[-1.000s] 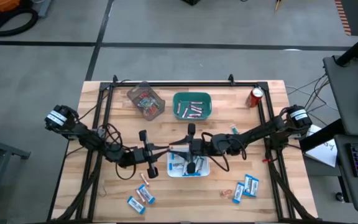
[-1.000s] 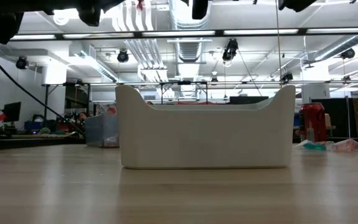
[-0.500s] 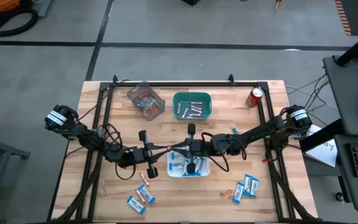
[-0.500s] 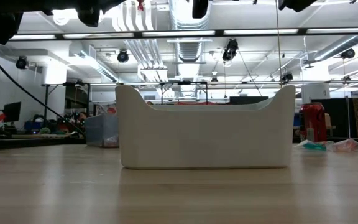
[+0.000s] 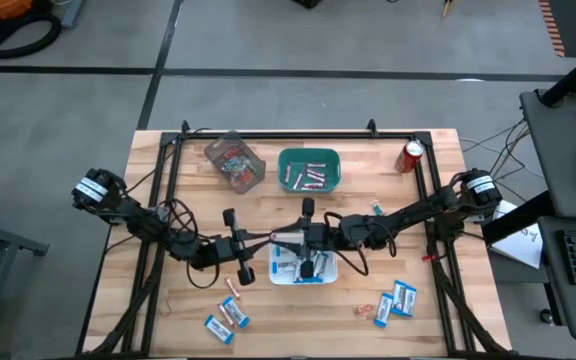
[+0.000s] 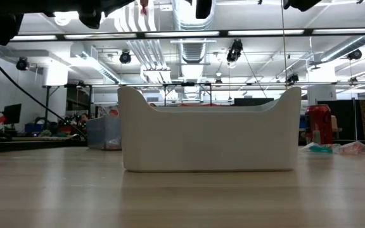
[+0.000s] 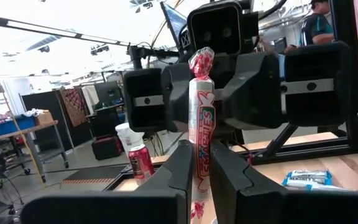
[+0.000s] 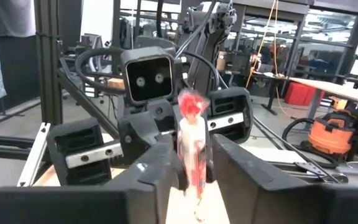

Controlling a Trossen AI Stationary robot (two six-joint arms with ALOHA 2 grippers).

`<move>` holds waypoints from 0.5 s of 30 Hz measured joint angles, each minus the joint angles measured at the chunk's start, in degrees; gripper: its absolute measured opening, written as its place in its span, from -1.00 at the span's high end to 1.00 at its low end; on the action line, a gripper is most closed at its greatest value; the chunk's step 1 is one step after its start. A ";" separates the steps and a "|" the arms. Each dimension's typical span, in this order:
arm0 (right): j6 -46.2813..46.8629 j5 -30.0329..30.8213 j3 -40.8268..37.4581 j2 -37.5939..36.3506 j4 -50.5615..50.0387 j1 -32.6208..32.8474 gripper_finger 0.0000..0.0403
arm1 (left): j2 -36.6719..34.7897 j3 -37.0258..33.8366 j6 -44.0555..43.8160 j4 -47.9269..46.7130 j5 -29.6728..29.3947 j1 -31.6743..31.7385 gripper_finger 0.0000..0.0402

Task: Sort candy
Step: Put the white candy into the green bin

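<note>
A slim pinkish-white candy stick point(image 7: 201, 118) with red twisted ends stands upright in the air above the white tray point(image 5: 330, 272), between my two grippers, which face each other. My left gripper point(image 5: 273, 239) reaches in level from the table's left and is shut on the stick. My right gripper point(image 8: 194, 168) reaches in level from the right. Its fingers stand close on either side of the same stick point(image 8: 193, 146), slightly apart. The tray holds blue-and-white packets. The stick's lower red end point(image 6: 143, 6) shows at the top of the low view. My left gripper pinches the stick's lower half point(image 7: 199, 163) between its two fingers. The fingers come level from the table's left and lie across the stick. The stick stands upright and lifted clear, its upper red twist point(image 7: 201, 61) well above the fingers. My right gripper flanks the stick; I cannot tell whether its fingers touch it.
At the back stand a green bin point(image 5: 309, 170) with pinkish sticks, a clear box point(image 5: 235, 162) with red-orange pieces and a red soda can point(image 5: 411, 156). Loose candy lies near the front left point(image 5: 226, 316) and front right point(image 5: 395, 301).
</note>
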 joint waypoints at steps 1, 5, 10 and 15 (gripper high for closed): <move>-0.04 0.01 0.19 0.08 0.00 0.00 0.40 | 0.00 0.21 -0.04 -0.23 0.00 0.10 0.94; -0.97 0.02 0.39 0.16 0.01 0.00 0.30 | 0.00 1.16 0.54 -0.41 0.09 0.31 0.94; -1.10 0.02 0.39 0.19 0.00 -0.14 0.39 | 0.09 1.66 1.18 -0.44 0.11 0.29 0.94; -1.56 0.02 0.39 0.19 -0.50 -0.35 0.74 | 0.78 1.69 1.11 -0.44 0.13 0.29 0.94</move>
